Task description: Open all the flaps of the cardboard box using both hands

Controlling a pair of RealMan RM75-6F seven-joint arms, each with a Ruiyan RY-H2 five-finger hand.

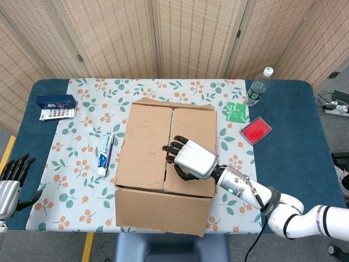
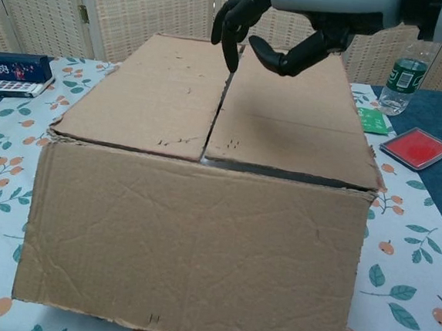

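A brown cardboard box [image 1: 158, 180] [image 2: 192, 233] stands in the middle of the table with its two top flaps down, a seam [image 2: 220, 107] running between them. My right hand [image 1: 188, 159] [image 2: 275, 35] hovers over the box top with fingers half curled and pointing down; its fingertips [image 2: 232, 58] reach the seam and hold nothing. My left hand [image 1: 12, 180] stays low at the table's near left corner, fingers apart and empty, far from the box; the chest view does not show it.
A toothpaste tube [image 1: 105, 153] lies left of the box. A blue box and a paint set [image 1: 56, 107] sit at the far left. A water bottle [image 1: 258, 87], a green packet [image 1: 236, 111] and a red case [image 1: 255, 130] are at the right.
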